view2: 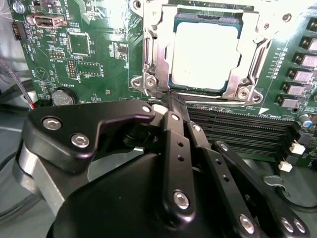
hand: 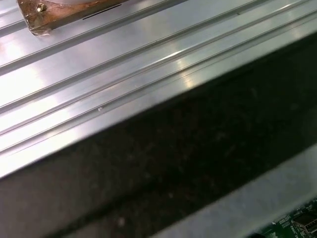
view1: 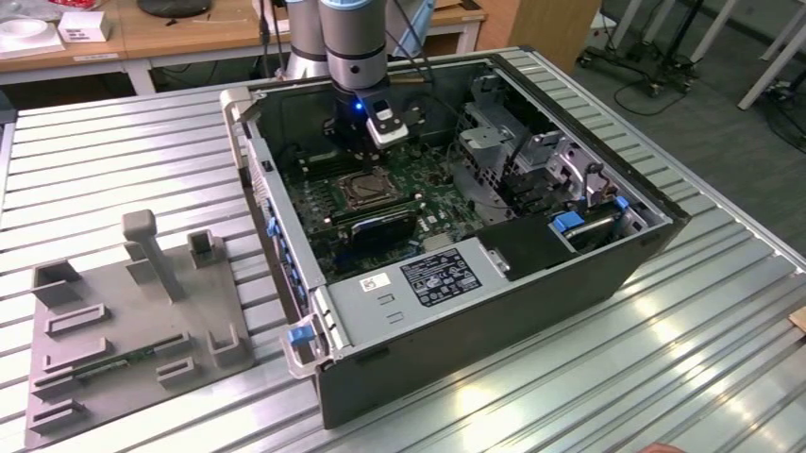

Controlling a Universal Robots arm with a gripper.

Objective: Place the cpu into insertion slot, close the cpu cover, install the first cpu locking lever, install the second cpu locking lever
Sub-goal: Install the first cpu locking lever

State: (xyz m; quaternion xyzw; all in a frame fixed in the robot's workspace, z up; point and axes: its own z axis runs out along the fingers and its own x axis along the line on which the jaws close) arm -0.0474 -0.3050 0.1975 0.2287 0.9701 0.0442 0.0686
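- While the cpu (view2: 205, 54) lies flat inside the insertion slot (view2: 148, 54), its pale face shows through the cut-out of the cpu cover (view2: 252, 34), which appears to be folded down over it; by that reading, placing and closing are done.
- Seated this way, the chip is framed on all sides by the silvery plate, presumably so the levers can clamp it.
- In the second wrist view the end effector (view2: 171, 101) has its black fingers drawn narrowly together, the tips at the socket's edge beside a thin metal lever (view2: 159, 95); whether they actually grip it cannot be told.
- The long black memory slots (view2: 237, 126) run just beside the socket, close to the fingers.
- In the exterior view the arm (view1: 353, 42) drops nearly vertical into the open computer case (view1: 504, 311), wrist pointing straight down over the green motherboard (view1: 428, 193).
- The case rests on the ribbed metal desk (view1: 705, 359), toward its far edge; a grey fixture tray (view1: 126, 321) sits near the desk's front corner on the exterior view's left.
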